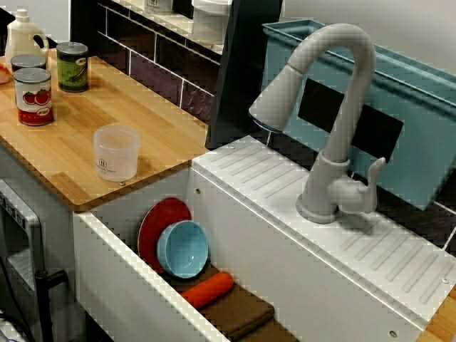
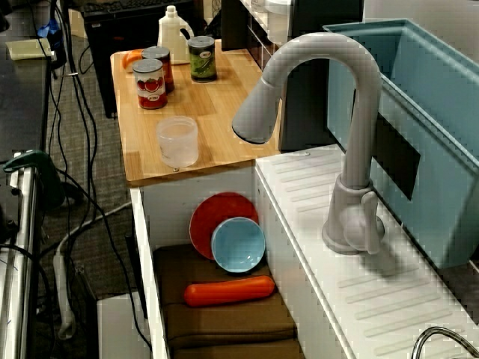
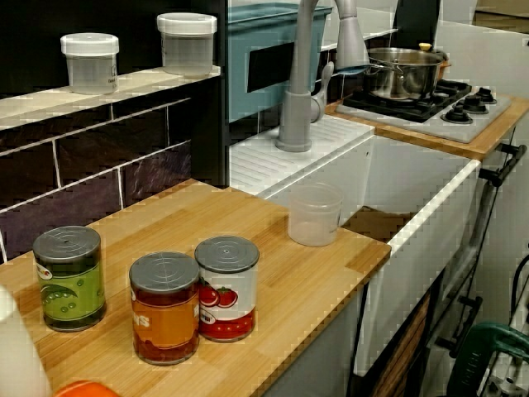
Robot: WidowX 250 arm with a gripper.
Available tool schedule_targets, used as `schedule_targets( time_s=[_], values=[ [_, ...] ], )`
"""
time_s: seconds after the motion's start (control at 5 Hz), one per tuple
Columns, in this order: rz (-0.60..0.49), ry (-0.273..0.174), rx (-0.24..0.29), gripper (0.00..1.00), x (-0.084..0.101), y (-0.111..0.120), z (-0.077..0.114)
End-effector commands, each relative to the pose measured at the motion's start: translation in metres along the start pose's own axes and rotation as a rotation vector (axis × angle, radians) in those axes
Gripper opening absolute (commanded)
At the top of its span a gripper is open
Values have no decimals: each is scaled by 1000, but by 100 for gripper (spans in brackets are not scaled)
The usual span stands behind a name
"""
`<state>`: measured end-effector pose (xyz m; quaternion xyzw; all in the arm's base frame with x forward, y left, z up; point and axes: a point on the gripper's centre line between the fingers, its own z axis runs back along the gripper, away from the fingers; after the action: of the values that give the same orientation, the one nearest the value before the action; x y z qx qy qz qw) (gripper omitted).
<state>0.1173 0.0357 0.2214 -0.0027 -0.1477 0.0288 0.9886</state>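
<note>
You are looking at a small kitchen set. In the view from above, a wooden table [image 2: 217,105] fills the upper left, a white sink [image 2: 172,203] lies below it, and a grey tap [image 2: 359,112] stands at the right. The tool does not appear in any of the three views, so I cannot tell whether it is open or closed, and nothing is seen to be gripped.

The clear plastic cup [image 2: 178,140] stands upright near the lower edge of the table, just above the sink wall and apart from all other things. It looks empty. I judge it to be light, thin-walled and smooth. A strong squeeze may bend the wall, and a push from the side may tip or slide it. The rim, with one finger inside and one outside, or the upper wall from both sides, seems the best place to hold it.

In the sink, a red plate [image 2: 213,217] leans on the back wall and a blue bowl [image 2: 238,244] leans on the plate. An orange carrot [image 2: 228,290] lies just below them on a brown cloth [image 2: 232,323]. The tomato can [image 2: 150,84], the green can [image 2: 201,58] and a white bottle [image 2: 173,30] stand at the upper end of the table, well apart from the cup.
</note>
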Motion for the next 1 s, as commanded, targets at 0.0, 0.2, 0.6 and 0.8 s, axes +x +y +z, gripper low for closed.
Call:
schedule_targets(
  time_s=[0.0,0.2,0.6,0.8],
  values=[
    [-67,-21,21,100,18,11,-35],
    [-215,50,-3,100,42,4,-52],
    [-170,61,-24,100,83,-6,-98],
    [-154,54,2,100,91,-8,-124]
  ],
)
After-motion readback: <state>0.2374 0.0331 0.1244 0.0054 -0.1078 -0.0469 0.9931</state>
